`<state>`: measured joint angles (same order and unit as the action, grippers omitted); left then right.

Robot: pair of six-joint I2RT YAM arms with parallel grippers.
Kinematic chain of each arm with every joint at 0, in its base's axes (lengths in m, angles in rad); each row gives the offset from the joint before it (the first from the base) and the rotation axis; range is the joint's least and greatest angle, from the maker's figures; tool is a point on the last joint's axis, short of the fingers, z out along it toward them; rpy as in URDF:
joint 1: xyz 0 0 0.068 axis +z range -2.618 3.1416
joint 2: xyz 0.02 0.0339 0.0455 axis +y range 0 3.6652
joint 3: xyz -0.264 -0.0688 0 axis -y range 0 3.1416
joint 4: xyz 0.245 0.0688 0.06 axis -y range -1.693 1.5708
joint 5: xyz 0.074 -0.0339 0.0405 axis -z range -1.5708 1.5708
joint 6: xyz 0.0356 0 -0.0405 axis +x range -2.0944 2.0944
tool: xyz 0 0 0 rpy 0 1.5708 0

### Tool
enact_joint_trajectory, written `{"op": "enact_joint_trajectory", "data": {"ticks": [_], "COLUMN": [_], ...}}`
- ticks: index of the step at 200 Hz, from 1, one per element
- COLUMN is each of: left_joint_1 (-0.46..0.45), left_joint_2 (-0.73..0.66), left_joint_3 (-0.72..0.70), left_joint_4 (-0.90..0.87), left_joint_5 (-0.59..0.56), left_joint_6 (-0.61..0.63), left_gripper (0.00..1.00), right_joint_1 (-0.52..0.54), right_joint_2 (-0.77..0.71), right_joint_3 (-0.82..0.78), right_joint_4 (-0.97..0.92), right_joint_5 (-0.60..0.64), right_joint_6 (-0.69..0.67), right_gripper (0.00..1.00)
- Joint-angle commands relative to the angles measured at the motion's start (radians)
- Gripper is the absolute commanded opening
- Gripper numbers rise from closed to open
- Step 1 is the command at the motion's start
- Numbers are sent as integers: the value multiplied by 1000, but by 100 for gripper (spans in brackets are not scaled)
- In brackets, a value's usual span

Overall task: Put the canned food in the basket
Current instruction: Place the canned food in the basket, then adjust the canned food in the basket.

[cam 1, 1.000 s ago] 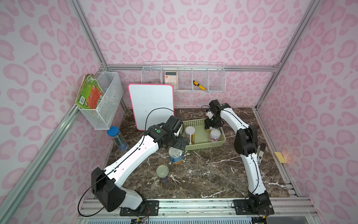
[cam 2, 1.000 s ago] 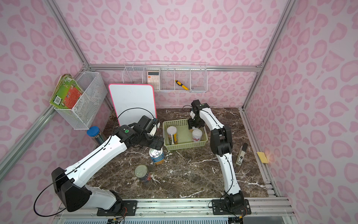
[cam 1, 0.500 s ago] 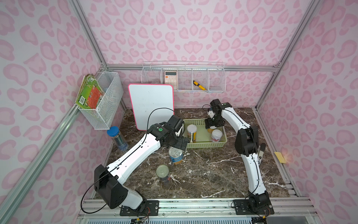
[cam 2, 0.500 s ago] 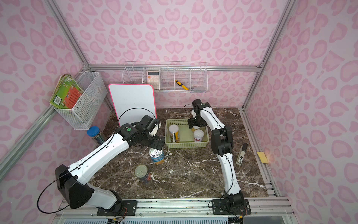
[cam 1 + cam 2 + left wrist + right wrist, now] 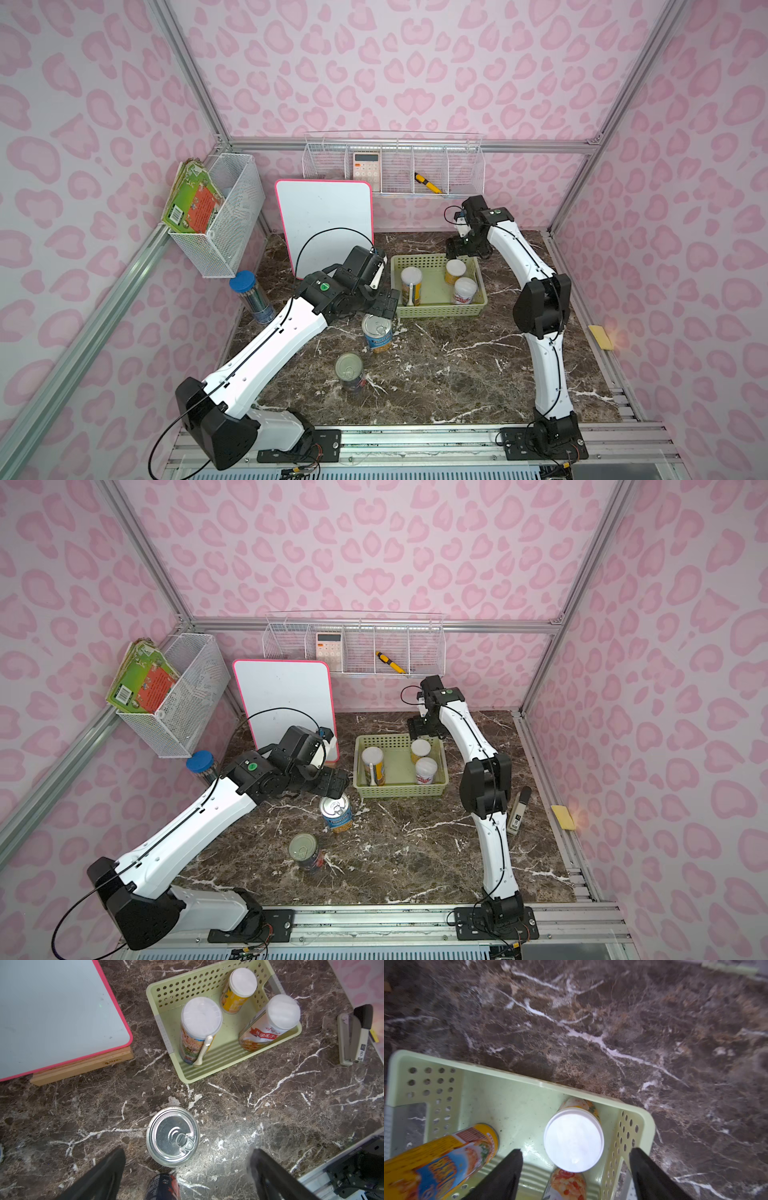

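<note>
Left gripper (image 5: 188, 1152), jaws spread and empty, is drawing back from the basket (image 5: 172, 993) over the two cans still outside it: the dark can (image 5: 163, 1186), behind the jaws, is being cut off by the frame; the blue-yellow can (image 5: 172, 1136) is standing just ahead between the jaws; beyond, the basket is now holding three white-lidded cans (image 5: 455, 268); right gripper (image 5: 575, 1150), jaws spread, is lifting off the newest, its label blurring.

The dark can (image 5: 162, 1187) was cut off at the left wrist view's edge (label unreadable); the yellow-and-blue can (image 5: 440, 1157) was sharp.
</note>
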<state>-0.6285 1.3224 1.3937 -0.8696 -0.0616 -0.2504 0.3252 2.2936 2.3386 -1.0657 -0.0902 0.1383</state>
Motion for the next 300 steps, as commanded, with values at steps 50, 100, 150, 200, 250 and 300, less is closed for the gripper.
{"op": "enact_joint_trajectory", "data": {"ticks": [50,100,150,200,250,300], "left_joint_1": [3,120,148,147,148,148], "left_joint_2": [1,-17,-22,-73,-87,-95], "left_joint_3": [-9,6,-63,-141,-151,-160], "left_joint_4": [99,69,26,7,-28,-32], "left_joint_5": [-11,19,88,82,59,43], "left_joint_6": [21,-18,-2,-28,-29,-30], "left_gripper": [99,99,99,99,99,99], "right_joint_1": [145,227,254,295,320,334], "right_joint_2": [-120,-243,-151,38,27,32], "right_joint_3": [-77,-246,-138,81,-8,-35], "right_joint_4": [125,193,87,-59,-48,-69], "right_joint_5": [-77,-90,-67,-13,14,36], "right_joint_6": [76,67,23,11,17,10], "right_gripper": [58,74,82,84,85,83]}}
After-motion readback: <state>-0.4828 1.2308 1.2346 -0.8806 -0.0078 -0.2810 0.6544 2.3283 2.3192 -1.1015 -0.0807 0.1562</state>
